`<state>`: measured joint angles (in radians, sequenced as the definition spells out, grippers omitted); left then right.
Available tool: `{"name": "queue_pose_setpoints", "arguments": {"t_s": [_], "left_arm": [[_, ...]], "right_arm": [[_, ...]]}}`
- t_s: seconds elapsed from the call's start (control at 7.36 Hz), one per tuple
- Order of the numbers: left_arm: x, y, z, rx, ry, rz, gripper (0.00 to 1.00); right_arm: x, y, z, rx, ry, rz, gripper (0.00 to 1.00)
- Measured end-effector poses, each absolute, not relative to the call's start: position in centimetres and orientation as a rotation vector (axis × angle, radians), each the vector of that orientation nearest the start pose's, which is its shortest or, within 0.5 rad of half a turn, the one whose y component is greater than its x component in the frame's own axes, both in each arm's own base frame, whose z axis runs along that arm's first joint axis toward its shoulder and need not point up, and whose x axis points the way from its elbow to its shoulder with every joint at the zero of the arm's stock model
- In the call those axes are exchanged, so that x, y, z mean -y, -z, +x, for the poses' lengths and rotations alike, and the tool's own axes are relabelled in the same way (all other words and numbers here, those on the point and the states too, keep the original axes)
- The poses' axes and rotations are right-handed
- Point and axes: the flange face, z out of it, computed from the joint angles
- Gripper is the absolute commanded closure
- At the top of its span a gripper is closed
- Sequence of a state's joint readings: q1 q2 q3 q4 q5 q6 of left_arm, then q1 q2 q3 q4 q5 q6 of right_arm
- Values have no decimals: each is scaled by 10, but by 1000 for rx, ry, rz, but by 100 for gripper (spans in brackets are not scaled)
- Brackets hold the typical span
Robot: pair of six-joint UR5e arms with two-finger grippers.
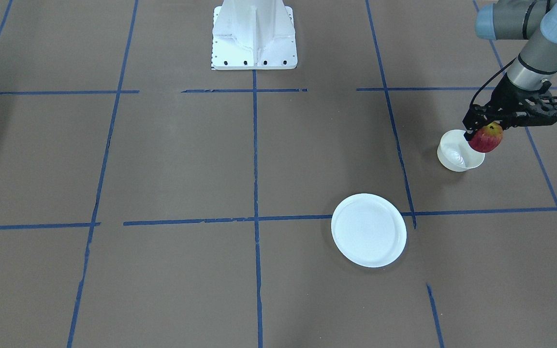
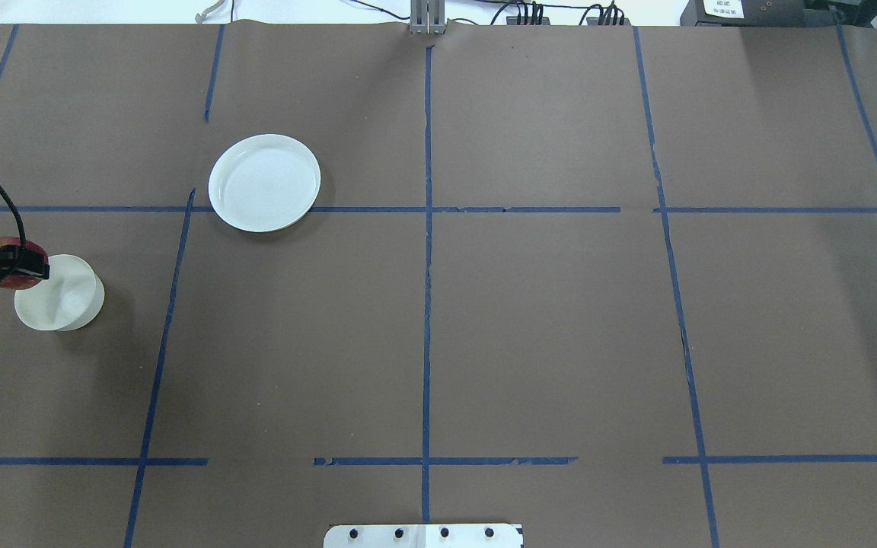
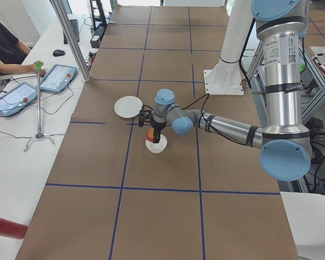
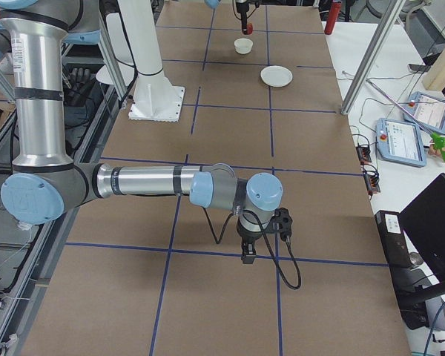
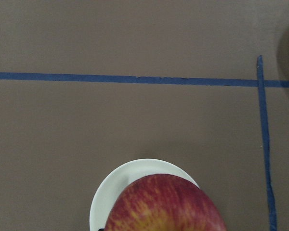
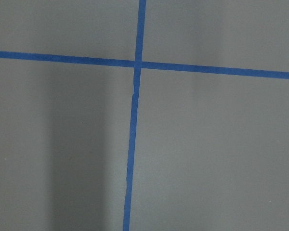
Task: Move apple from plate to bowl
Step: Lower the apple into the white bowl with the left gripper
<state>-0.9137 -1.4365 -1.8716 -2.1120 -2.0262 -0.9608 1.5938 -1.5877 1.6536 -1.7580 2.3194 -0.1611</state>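
Note:
My left gripper [image 1: 484,130] is shut on the apple [image 1: 487,139], red with a yellow patch, and holds it in the air over the near rim of the bowl [image 1: 456,153]. The overhead view shows the apple [image 2: 18,265] at the left edge of the off-white bowl [image 2: 62,295]. In the left wrist view the apple [image 5: 166,206] fills the bottom, with the bowl [image 5: 110,196] under it. The white plate [image 1: 369,230] lies empty on the brown table. My right gripper [image 4: 248,256] hangs low over bare table, far from the dishes; I cannot tell whether it is open.
The robot's white base pedestal [image 1: 254,34] stands at the table's middle edge. Blue tape lines [image 1: 255,220] cross the brown table cover. At the operators' side stand tablets [image 3: 58,77], a metal stand [image 3: 39,103] and a red cylinder [image 3: 5,227].

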Motion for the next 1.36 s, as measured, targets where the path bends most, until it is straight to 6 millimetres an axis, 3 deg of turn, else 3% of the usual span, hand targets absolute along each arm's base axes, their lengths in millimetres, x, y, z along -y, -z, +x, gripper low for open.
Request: {"name": "queue_pose_setpoints", "arguments": {"t_s": [0.27,0.81,0.95,1.09,1.36], "left_arm": [[418,-533,234,-808,127,151,100],[421,-543,247,-800,117,136,100],[420,-545,250,-797,112,132,44],[420,-547,251,-796,109,130,0],[420,-547,251,-795,105,131,0]], "right_arm": [[473,-646,76,755,86,-46,0],[473,-646,76,755,86,-46,0],[473,-646,76,755,86,-46,0],[473,-646,76,755,86,-46,0],[473,-646,76,755,86,-46,0]]}}
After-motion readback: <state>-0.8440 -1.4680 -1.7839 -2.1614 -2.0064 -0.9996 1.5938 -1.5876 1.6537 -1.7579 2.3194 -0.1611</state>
